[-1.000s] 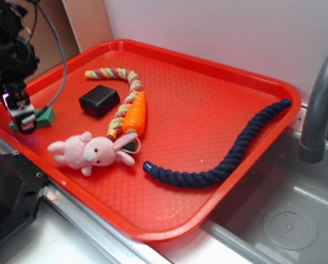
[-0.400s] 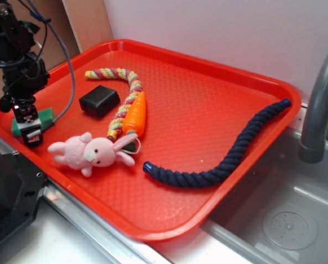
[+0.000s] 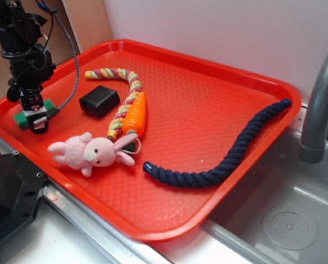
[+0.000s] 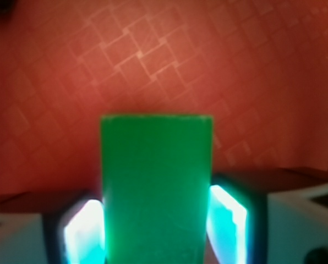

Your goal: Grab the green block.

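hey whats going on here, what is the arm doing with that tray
A WidowX arm is at the left corner of the red tray, and its gripper has the green block between its fingers, one on each side. Whether the block is lifted off the tray yet is hard to tell. The black block, pink bunny, carrot toy and the two ropes lie untouched elsewhere on the tray.

No legible text, seemingly, anywhere.
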`<action>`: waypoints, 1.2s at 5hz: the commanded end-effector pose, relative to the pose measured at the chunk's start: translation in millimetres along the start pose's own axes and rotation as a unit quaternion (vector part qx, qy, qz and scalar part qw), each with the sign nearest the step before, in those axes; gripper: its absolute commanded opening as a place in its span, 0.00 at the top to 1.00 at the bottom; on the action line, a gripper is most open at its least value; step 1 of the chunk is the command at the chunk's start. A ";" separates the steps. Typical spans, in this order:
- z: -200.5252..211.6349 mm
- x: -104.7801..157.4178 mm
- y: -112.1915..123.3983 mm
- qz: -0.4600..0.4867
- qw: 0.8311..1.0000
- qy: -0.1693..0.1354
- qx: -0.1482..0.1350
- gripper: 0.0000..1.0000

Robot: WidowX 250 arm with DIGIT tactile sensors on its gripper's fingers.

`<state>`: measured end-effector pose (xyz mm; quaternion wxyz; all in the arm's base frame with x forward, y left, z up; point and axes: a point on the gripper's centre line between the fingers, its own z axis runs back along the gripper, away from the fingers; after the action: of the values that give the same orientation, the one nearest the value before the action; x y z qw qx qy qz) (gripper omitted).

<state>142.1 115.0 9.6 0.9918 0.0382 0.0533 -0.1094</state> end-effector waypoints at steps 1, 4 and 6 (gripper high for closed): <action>68.0 4.4 10.1 0.062 0.997 -0.035 -0.017 1.00; 212.5 31.6 -24.8 0.122 0.992 -0.011 -0.012 1.00; 246.0 72.1 -49.8 0.119 0.993 0.019 -0.021 1.00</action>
<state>224.2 26.4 230.7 0.9957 0.0206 0.0898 0.0109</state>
